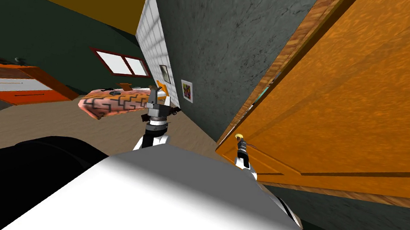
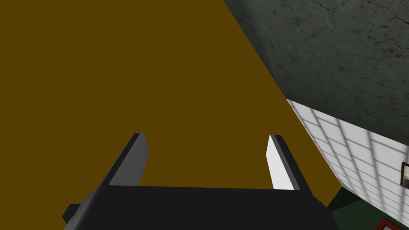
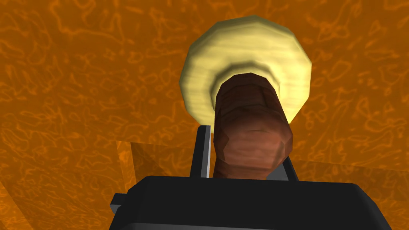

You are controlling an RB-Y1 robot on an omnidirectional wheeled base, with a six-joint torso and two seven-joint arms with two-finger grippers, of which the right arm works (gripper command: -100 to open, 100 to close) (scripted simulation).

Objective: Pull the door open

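Observation:
An orange wooden door point(image 1: 355, 107) fills the right of the head view, swung a little out of its frame point(image 1: 300, 40). Its handle is a brown cylinder point(image 3: 249, 135) on a pale yellow round plate point(image 3: 247, 48). My right gripper point(image 3: 243, 159) is shut on the brown handle, one finger pressed to each side. In the head view that gripper point(image 1: 241, 145) sits at the door's lower left corner, by the yellow plate point(image 1: 239, 136). My left gripper point(image 2: 205, 159) is open with nothing between its fingers, held up in front of me point(image 1: 154, 98).
A dark grey wall point(image 1: 224, 52) runs left of the door frame, with a small picture point(image 1: 186, 90) on it. Farther back lie a bed with a patterned pink cover point(image 1: 116, 101), a window point(image 1: 122, 63) and an orange drawer unit point(image 1: 14, 84).

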